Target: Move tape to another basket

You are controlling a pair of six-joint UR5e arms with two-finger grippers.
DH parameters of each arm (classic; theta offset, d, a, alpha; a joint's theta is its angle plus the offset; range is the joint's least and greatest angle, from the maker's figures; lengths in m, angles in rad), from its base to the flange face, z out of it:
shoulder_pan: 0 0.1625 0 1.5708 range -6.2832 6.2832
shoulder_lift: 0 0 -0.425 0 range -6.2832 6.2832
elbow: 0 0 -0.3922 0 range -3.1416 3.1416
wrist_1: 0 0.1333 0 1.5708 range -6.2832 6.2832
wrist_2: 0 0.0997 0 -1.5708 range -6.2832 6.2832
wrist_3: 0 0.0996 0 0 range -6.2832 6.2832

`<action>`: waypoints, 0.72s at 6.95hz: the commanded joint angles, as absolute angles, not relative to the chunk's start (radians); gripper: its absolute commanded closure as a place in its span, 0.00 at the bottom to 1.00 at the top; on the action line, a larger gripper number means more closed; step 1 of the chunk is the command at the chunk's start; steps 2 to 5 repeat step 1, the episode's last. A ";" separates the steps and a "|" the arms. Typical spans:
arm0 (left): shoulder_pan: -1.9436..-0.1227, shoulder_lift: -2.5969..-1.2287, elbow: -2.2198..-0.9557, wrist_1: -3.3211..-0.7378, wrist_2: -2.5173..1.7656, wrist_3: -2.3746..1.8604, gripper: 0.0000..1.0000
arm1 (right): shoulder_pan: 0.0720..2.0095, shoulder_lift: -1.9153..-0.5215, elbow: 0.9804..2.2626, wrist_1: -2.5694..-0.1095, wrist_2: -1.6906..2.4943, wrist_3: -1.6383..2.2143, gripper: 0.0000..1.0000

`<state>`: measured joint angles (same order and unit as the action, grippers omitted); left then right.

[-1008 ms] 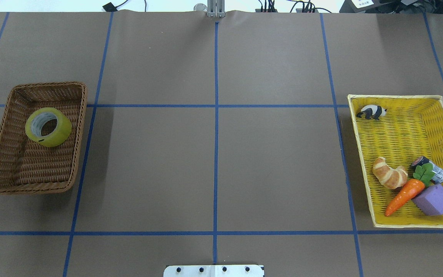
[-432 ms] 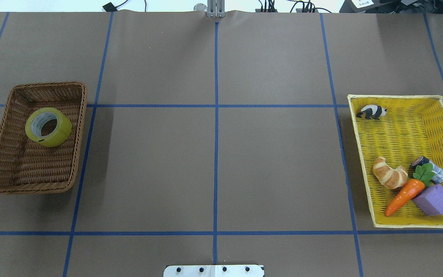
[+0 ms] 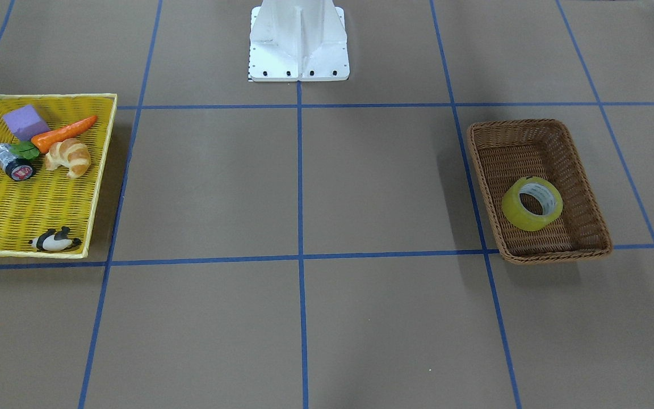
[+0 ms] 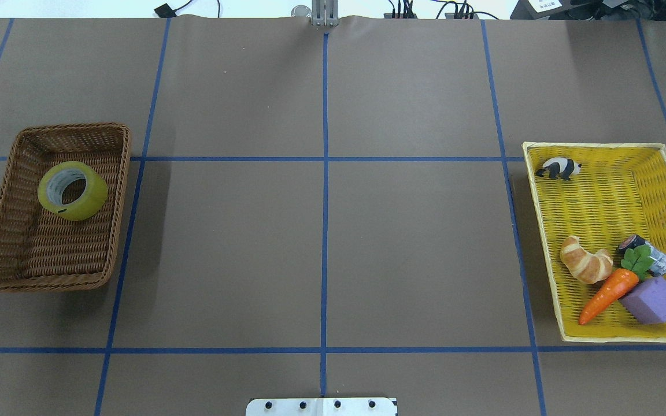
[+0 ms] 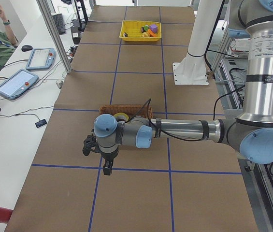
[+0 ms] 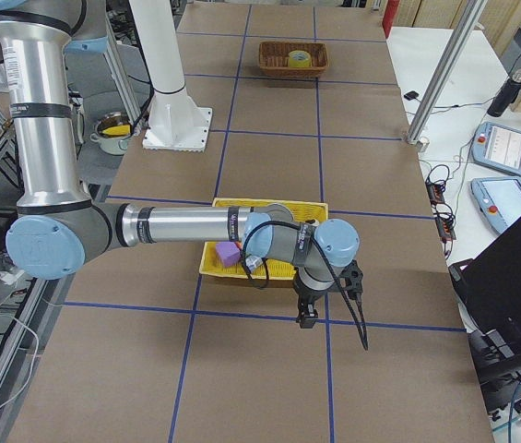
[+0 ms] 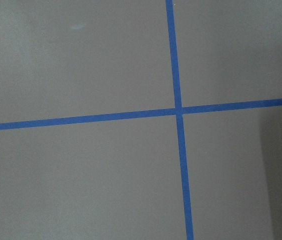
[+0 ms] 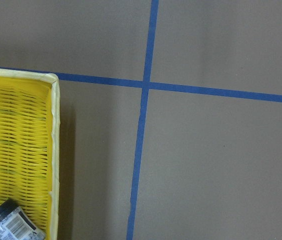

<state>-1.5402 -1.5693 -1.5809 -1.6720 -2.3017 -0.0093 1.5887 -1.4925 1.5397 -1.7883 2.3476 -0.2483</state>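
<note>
The yellow-green tape roll [image 4: 93, 199] lies flat in the far half of the brown wicker basket [image 4: 50, 254] on the table's left side; it also shows in the front-facing view [image 3: 515, 213]. In the exterior left view my left gripper [image 5: 97, 157] hangs above the table beyond the basket's [image 5: 126, 108] outer end, off the tape [image 5: 122, 116]. In the exterior right view my right gripper [image 6: 299, 299] hangs past the outer edge of the yellow tray [image 6: 269, 205]. Neither gripper shows elsewhere, so I cannot tell whether they are open or shut.
The yellow woven tray [image 4: 599, 190] on the right holds a panda figure [image 4: 559, 168], croissant [image 4: 584, 261], carrot [image 4: 607, 294], purple block [image 4: 654, 300] and a small silver-and-black cylinder [image 4: 651, 254]. The white robot base [image 3: 298, 40] stands at mid-table.
</note>
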 commanded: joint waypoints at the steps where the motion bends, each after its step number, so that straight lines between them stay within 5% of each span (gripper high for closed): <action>1: -1.540 -1.569 -1.582 -1.672 -2.301 -0.009 0.00 | 1.583 -1.491 1.482 -1.675 2.350 -0.235 0.00; 5: -1.540 -1.569 -1.582 -1.672 -2.301 -0.009 0.00 | 1.583 -1.491 1.482 -1.675 2.350 -0.235 0.00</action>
